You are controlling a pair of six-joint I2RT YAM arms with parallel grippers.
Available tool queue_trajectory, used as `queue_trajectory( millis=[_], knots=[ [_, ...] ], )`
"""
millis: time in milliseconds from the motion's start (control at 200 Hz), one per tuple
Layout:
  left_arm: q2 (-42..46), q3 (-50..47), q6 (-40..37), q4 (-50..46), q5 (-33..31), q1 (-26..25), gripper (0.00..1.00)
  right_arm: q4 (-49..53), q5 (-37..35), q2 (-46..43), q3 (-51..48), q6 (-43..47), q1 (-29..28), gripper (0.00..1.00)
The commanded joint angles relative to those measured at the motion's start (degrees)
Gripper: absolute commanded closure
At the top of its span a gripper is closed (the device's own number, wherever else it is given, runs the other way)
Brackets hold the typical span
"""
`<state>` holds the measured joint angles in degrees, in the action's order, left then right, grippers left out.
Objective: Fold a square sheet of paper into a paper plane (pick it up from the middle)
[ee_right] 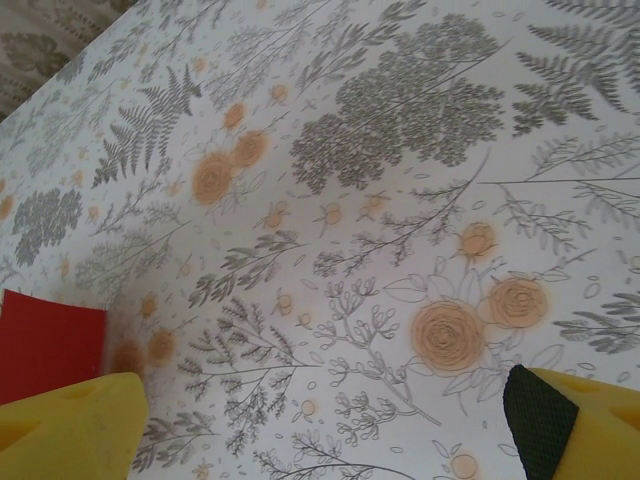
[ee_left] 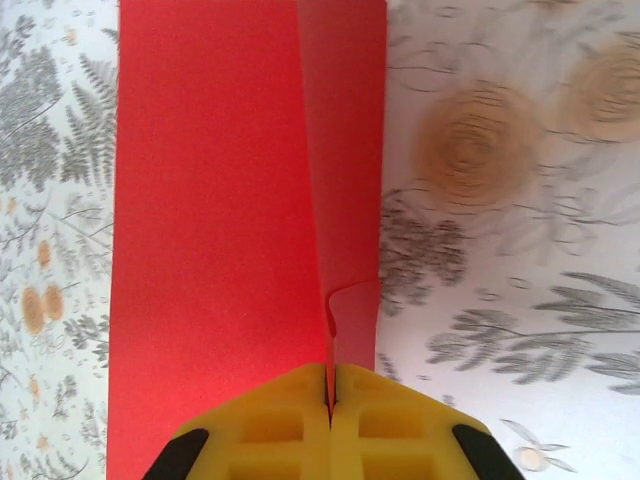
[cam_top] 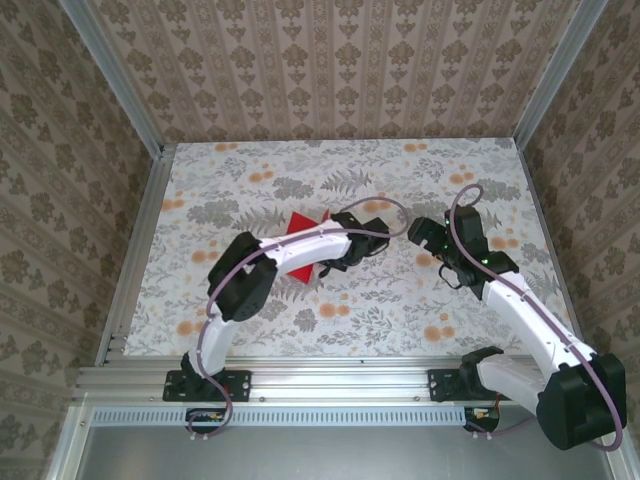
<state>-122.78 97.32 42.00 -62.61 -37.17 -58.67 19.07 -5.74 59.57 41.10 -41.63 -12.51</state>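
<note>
The square sheet of paper (ee_left: 215, 230) is bright red and is held up off the flowered table. A narrow strip along its right side (ee_left: 345, 150) is folded up along a crease. My left gripper (ee_left: 330, 385) is shut on the raised crease near the sheet's middle, its yellow fingers (ee_left: 270, 425) pressed together. From above, the red paper (cam_top: 300, 222) pokes out from under the left arm, whose gripper (cam_top: 330, 266) sits over it. My right gripper (cam_top: 422, 234) hovers to the right of the sheet, open and empty. One red corner (ee_right: 50, 340) shows by its left finger (ee_right: 70, 430).
The flowered tablecloth (cam_top: 420, 180) covers the whole work surface. Wallpapered walls and aluminium posts (cam_top: 135, 110) close in the back and sides. A metal rail (cam_top: 330, 380) runs along the near edge by both arm bases.
</note>
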Motion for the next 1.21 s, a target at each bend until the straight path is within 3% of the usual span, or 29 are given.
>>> queue_trajectory(
  millis=[0, 275, 655, 905, 1200],
  knots=[
    [-2.12, 3.75, 0.10, -2.09, 1.45, -1.65, 0.95, 4.09, -2.26, -2.02, -1.62, -2.03, 1.47, 0.05],
    [-6.98, 8.20, -0.51, 0.29, 7.90, -3.85, 0.84, 4.53, -1.08, -2.27, -2.05, -2.32, 2.89, 0.05],
    [-8.38, 11.67, -2.05, -0.23, 10.86, -4.88, 0.71, 4.13, 1.17, -1.36, -2.34, -2.41, 3.90, 0.05],
    [1.59, 10.48, -4.97, 4.96, 20.79, -5.31, 0.59, 3.06, 5.75, -0.25, -2.41, -0.01, 4.25, 0.04],
    [18.25, -4.03, -4.40, 18.25, 31.21, -0.47, 0.34, -1.76, 21.90, 4.04, -2.93, 4.56, 3.88, 0.00]
  ],
)
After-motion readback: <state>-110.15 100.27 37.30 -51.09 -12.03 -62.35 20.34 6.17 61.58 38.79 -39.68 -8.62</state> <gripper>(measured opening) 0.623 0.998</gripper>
